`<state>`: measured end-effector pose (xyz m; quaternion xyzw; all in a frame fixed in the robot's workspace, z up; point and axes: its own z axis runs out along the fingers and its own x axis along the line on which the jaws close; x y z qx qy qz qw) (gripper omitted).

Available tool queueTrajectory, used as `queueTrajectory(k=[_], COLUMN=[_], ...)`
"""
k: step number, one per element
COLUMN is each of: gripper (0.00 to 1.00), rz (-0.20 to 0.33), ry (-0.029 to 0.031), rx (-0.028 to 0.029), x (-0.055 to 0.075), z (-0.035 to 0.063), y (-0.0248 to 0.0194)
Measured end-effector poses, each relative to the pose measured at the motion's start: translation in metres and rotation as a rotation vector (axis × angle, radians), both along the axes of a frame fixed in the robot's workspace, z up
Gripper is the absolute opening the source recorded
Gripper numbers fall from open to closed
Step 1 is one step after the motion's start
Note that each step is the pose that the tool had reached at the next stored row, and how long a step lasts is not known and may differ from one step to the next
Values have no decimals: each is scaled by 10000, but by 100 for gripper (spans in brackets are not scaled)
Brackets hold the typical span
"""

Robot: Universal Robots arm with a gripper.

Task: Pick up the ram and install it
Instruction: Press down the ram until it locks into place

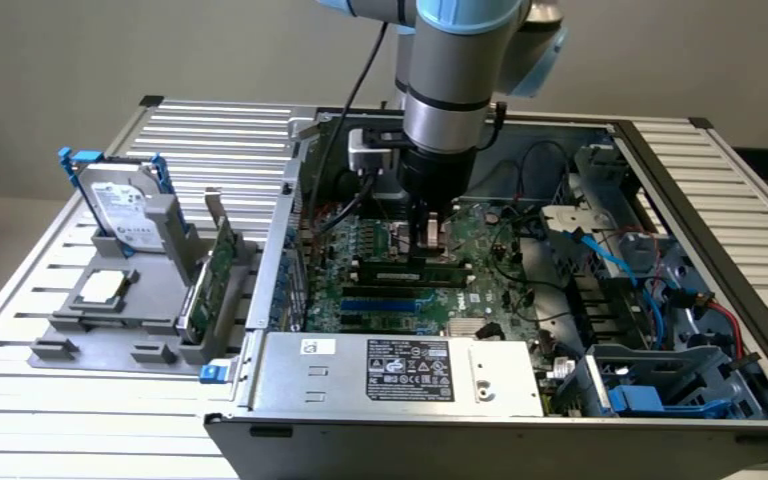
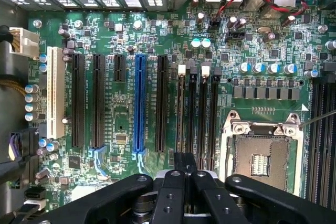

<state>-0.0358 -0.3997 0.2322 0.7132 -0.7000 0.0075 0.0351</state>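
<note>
- The pincer [image 1: 427,238] is squeezing shut, reaching down inside the computer case [image 1: 704,300].
- It is pressing on the ram [image 1: 414,270], which is standing upright in its slot on the green board [image 2: 126,129].

The slatted metal table [image 1: 77,385] carries 2 items. An open computer case [image 1: 491,425] sits directly beneath the gripper fingers. A grey fixture tray [image 1: 97,340] lies well apart from the fingers, toward the exterior view's left.
</note>
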Motion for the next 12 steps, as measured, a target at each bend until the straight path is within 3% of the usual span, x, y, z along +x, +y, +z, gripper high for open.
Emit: queueTrajectory(k=[12], gripper=[11], rz=[1], ry=[2], rx=[-19], x=[14], z=[-41], y=[0])
